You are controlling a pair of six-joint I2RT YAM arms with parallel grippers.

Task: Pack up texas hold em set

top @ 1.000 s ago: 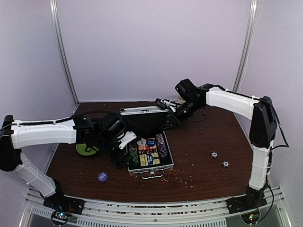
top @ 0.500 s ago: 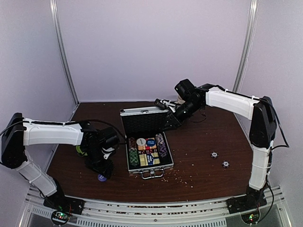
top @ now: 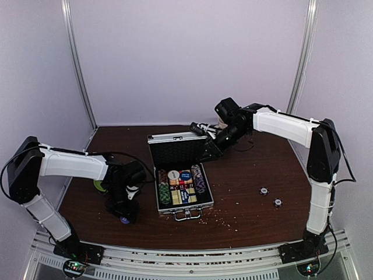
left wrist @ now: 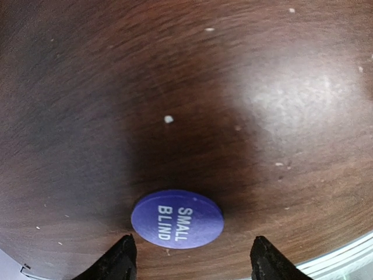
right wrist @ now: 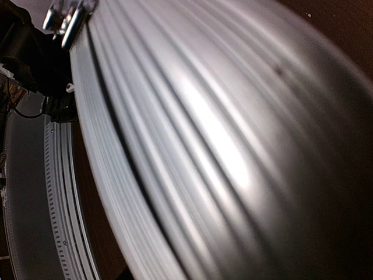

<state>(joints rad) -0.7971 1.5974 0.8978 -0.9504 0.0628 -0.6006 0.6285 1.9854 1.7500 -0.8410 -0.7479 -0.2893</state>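
Texas hold em set [top: 183, 186], status from the left? (K.)

Small Blind button [left wrist: 177, 219] lies flat on the table [top: 245, 175] at near left, apart from the briefcase. Left gripper [left wrist: 189, 262] hangs just above it, jaws spread, one fingertip on each side, nothing held. Green plate [top: 99, 185] sits behind the arm; not ours. (M.)

Risk there? (K.)

The button is thin on smooth wood. If the fingers close too high, they probably slip over its rim. Too low, and they jam on the table and could skid it toward the near edge, which is close. (M.)

Centre? (K.)

Briefcase [top: 185, 208] open, lid [top: 175, 149] upright, poker chips [top: 199, 178] racked inside. Right gripper [top: 211, 149] is at the lid's right edge. Its wrist view shows mostly blurred ribbed aluminium and barely a fingertip, so I cannot tell whether it clamps the lid or merely leans on it. A push or a slip there could drop the lid shut before the strays are in, or slide the case. (M.)

Right side? (K.)

Two small round pieces [top: 263, 191] lie loose on the table, the nearer piece [top: 278, 202] just beside the first, both well apart from the case. Too small to tell chip from button. Easy to overlook: shutting now would leave three items out. (M.)
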